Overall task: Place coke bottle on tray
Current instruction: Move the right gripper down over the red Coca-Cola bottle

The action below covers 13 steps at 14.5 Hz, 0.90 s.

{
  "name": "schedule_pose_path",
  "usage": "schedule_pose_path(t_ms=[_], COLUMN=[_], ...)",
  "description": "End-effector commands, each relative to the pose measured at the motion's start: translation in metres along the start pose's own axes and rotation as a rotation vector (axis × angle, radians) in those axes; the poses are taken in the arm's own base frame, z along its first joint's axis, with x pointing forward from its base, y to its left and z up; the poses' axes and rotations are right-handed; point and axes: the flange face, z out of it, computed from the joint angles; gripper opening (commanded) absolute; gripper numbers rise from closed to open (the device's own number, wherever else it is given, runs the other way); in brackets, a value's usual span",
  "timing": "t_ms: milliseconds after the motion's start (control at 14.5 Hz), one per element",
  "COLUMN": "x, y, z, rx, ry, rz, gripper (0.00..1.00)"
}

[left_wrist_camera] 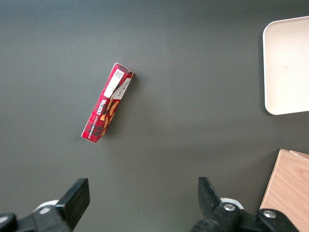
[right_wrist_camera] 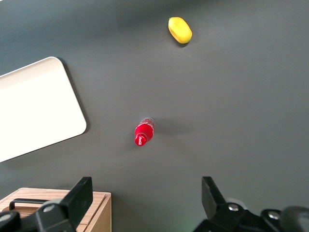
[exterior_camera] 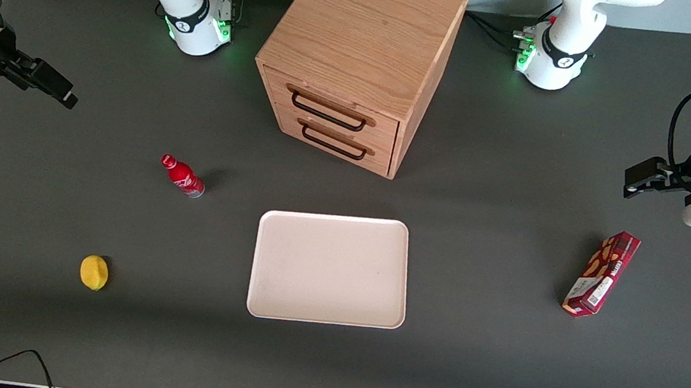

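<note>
A lemon (exterior_camera: 94,272) lies nearest the front camera on the dark desk (exterior_camera: 495,370), toward my working end, with the pale pinkish-white tray (exterior_camera: 330,268) bare and flat at the middle of the desk. Farther back stands the coke bottle (exterior_camera: 183,176), upright on its silvery base, red cap up, beside the tray but well apart from its rim and nothing touching it. A dark red snack box (exterior_camera: 601,273) lies toward the parked arm's end, and the wooden two-drawer cabinet (exterior_camera: 359,57) sits farthest back.

My gripper (exterior_camera: 49,82) hangs high above my end of the desk, well apart from the bottle; my wrist camera shows the jaws spread wide and holding nothing, with the bottle (right_wrist_camera: 144,132) seen almost cap-on below them.

The risks, as I judge them, sit in the approach. The bottle is slim and tall on a small base, so a descent that is off-centre would let one finger clip the cap or shoulder and tip it, after which it could roll across the desk. A grip taken too near the cap might let it swing or slip on the carry. At the tray, too low a pass could catch the base on the raised rim, and an early release could leave it toppling on the smooth surface.
</note>
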Motion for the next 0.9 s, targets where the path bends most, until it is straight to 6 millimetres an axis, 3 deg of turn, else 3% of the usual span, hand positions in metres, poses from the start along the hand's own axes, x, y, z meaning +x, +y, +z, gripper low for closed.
schedule_pose_path(t_ms=[0,207,345,621,828], x=[0.005,0.004,-0.007,-0.026,-0.035], y=[-0.004,-0.009,-0.029,-0.059,-0.054], z=[0.006,0.019,0.047,0.132,0.218], rx=[-0.004,-0.021,-0.08,-0.113,-0.083], ry=[-0.044,-0.084,-0.111,-0.135,-0.066], rz=[0.004,-0.021,-0.127,-0.226,-0.228], gripper=[1.0,1.0,1.0,1.0,1.0])
